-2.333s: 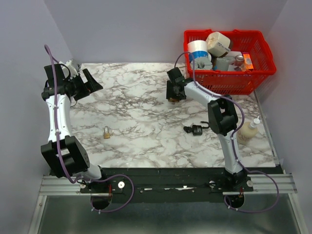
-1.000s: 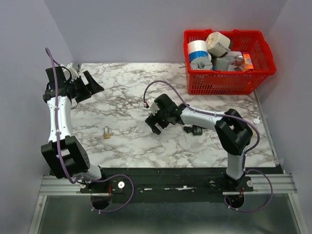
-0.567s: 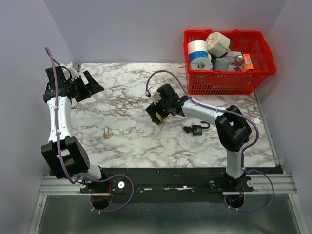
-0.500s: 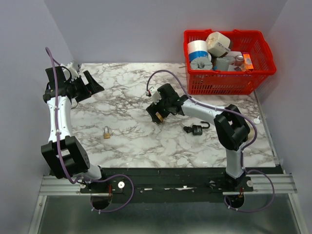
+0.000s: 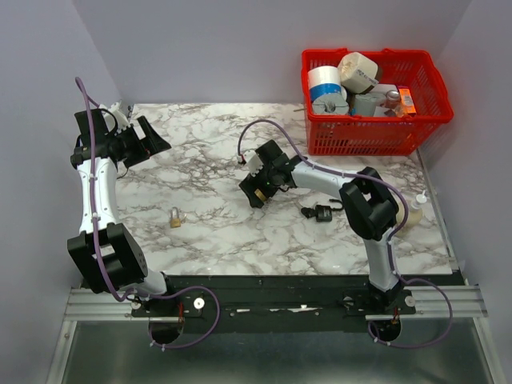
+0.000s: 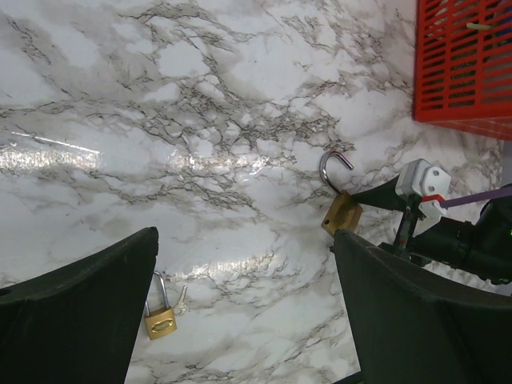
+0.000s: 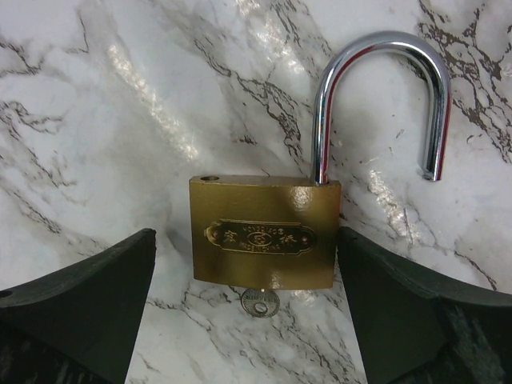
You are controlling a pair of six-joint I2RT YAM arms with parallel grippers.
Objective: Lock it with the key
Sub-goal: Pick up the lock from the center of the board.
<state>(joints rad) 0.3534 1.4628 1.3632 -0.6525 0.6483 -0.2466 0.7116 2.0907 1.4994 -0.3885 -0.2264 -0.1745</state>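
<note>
Where lilac walls [image 5: 200, 48] meet, marble table [image 5: 216, 152] holds the key [image 5: 307, 211].

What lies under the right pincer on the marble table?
A brass padlock lies flat, its shackle swung open, a key head at its bottom. The key's blade is hidden inside the padlock.

The left arm [image 5: 96, 196] stands tall along the left edge of the overhead view, and its left gripper [image 5: 150, 138] sits at upper left with jaws spread wide. The right arm [image 5: 328, 180] reaches from lower right towards the centre. There the right gripper [image 5: 254, 192] points down, fingers [image 7: 76, 300] wide apart.
</note>
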